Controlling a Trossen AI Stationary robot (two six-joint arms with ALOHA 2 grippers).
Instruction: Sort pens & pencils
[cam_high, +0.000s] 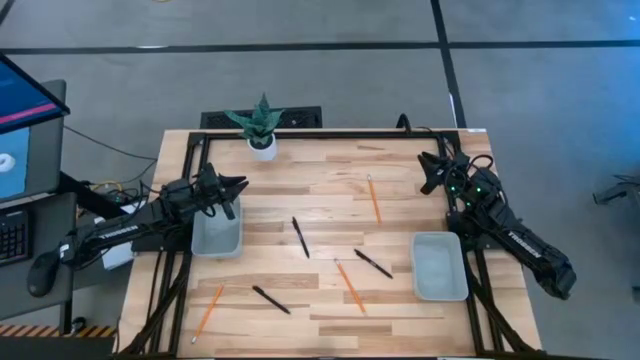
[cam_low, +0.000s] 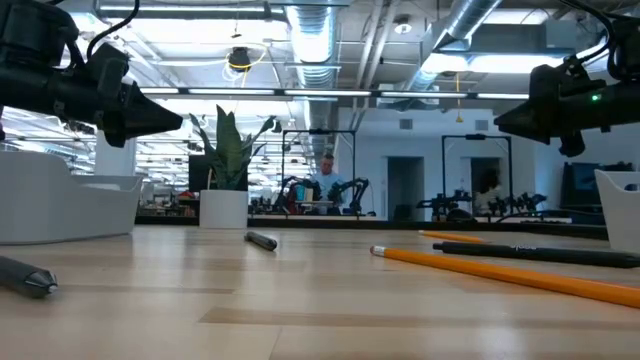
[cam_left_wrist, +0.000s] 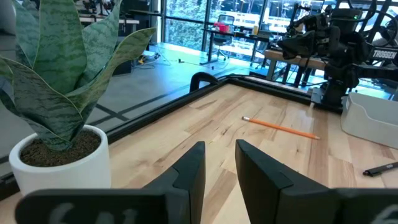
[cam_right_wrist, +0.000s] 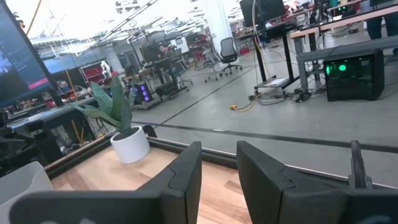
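Pens (cam_high: 300, 237): three lay loose mid-table.
Pencils (cam_high: 350, 286): one central, one at 1 (cam_high: 374, 200), one at 8 o'clock (cam_high: 208, 311).
Left gripper (cam_high: 238, 184): raised over left bin (cam_high: 216, 236), fingers slightly apart, empty.
Right gripper (cam_high: 428, 166): raised at 2 o'clock behind right bin (cam_high: 440, 265), fingers slightly apart, empty.
Plant (cam_high: 261, 125): 11 o'clock edge.

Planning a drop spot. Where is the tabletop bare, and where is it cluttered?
Bare: the strip between the potted plant and the far orange pencil, and the near right corner in front of the right bin. Crowded: the middle and near left, where black pens and the other pencils lie scattered between the bins.
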